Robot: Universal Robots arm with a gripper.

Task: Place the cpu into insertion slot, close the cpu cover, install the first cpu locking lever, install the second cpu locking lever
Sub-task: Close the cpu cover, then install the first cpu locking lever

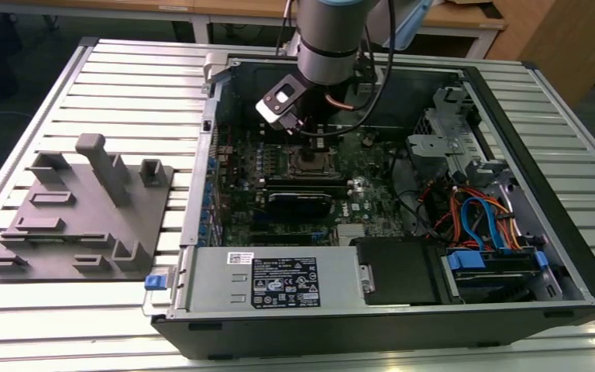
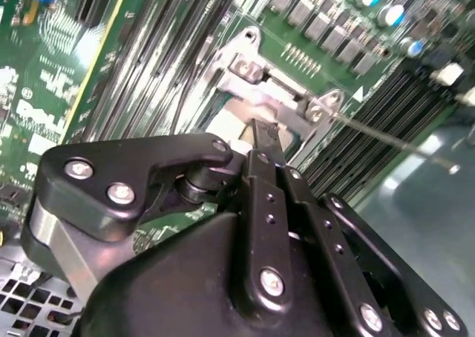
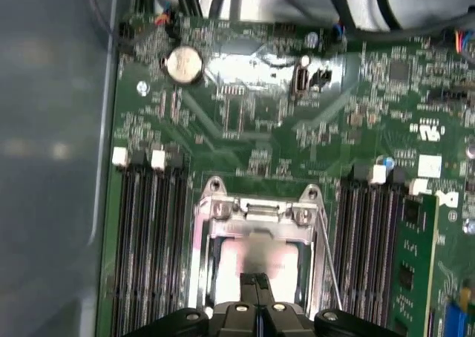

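Hovering over the socket: the hand (image 3: 256, 281) is keeping its two black fingers pressed together, nothing pinched between them. Its tip is sitting right over the cpu (image 3: 252, 252); whether it is touching or just above, cannot tell. The cpu is lying in the socket, its pale metal top showing through the window of the cpu cover (image 3: 256, 209). In the first wrist view the cover appears to be lying flat around the cpu. In the second wrist view a thin wire lever (image 2: 386, 140) is running out from the socket's corner across the black memory slots (image 3: 148, 240); latched or not, cannot tell. In the exterior view the arm (image 1: 328, 39) is reaching down into the open computer case (image 1: 575, 232), upper middle of the frame. The case is lying on the slatted worktop (image 1: 122, 70). A grey fixture block (image 1: 80, 209) is sitting beside it at the exterior view's left.
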